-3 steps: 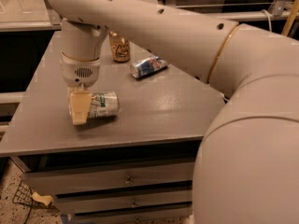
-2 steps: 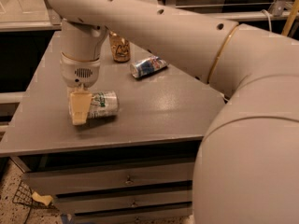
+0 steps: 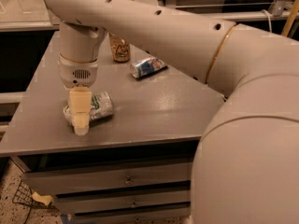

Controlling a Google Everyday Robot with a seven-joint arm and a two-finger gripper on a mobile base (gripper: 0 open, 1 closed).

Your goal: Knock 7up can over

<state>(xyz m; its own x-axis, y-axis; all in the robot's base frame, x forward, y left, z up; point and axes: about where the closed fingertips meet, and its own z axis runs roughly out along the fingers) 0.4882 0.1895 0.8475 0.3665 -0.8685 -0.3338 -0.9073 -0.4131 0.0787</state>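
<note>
7up can (image 3: 100, 105) lies on its side, long axis left-right, behind the pincer (image 3: 80, 116); grip cannot be told.

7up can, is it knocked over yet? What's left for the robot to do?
Looks done: the 7up can lies on its side on the table. In hand: the claw hangs low in front of one end of the can. Left: probably just lifting the claw away.

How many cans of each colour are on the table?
7up can, white-green: 1
brown-gold can: 1
blue-and-silver can: 1
Total: 3 cans
The gripper is at the 7up can, covering its left part.
</note>
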